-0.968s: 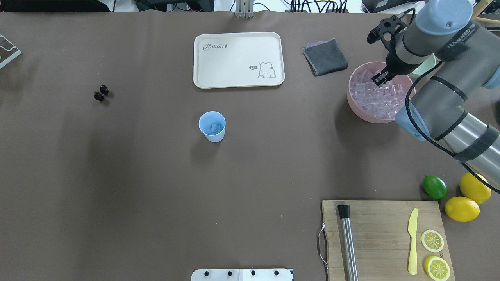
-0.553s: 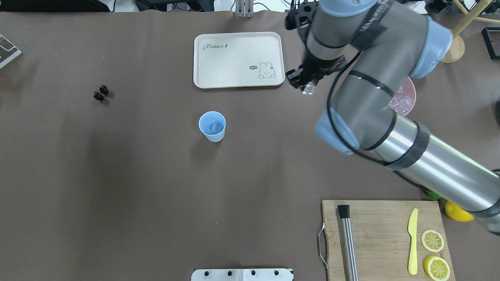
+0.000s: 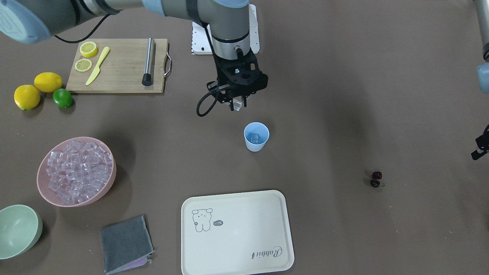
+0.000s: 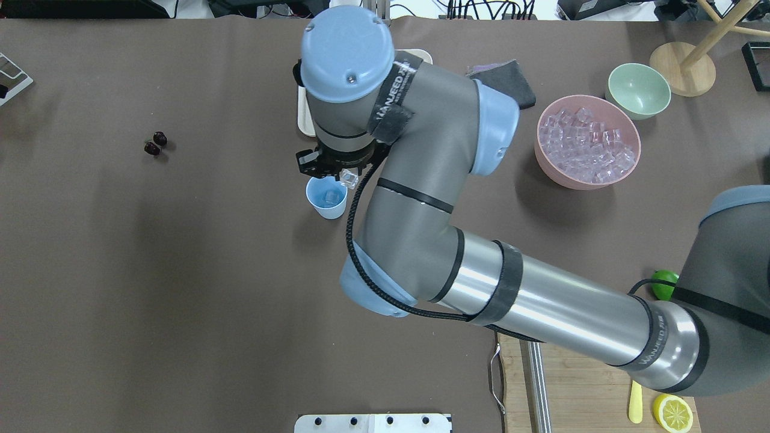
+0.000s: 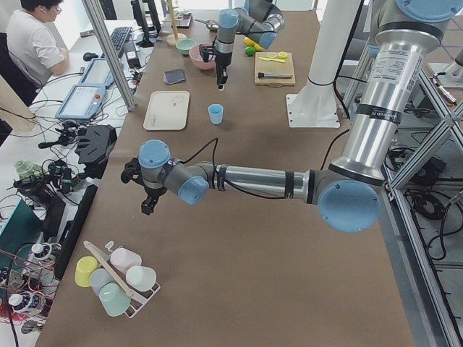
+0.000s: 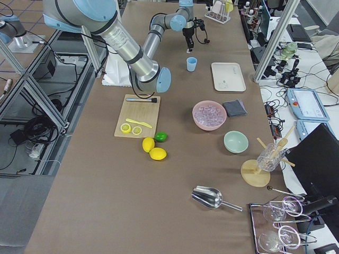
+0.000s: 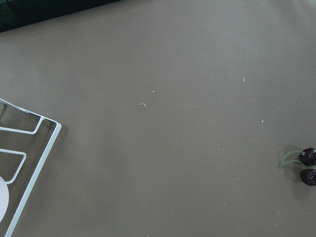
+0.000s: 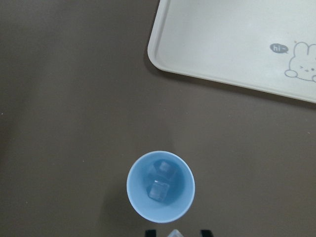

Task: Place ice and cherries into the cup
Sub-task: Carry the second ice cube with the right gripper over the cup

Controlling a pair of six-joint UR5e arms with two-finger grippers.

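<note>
You have the right gripper (image 3: 236, 104) pinching one cube (image 4: 348, 177) high and just short of the cup (image 3: 256, 136), likely to drop it onto the ice (image 8: 159, 190) inside, while the bowl (image 4: 571, 182) holds plenty more, the cherries (image 4: 155, 144) lie together, and the left gripper's (image 5: 147, 208) opening cannot be told.

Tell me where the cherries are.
In the overhead view the cherries lie on the left side of the table, well left of the cup.
</note>
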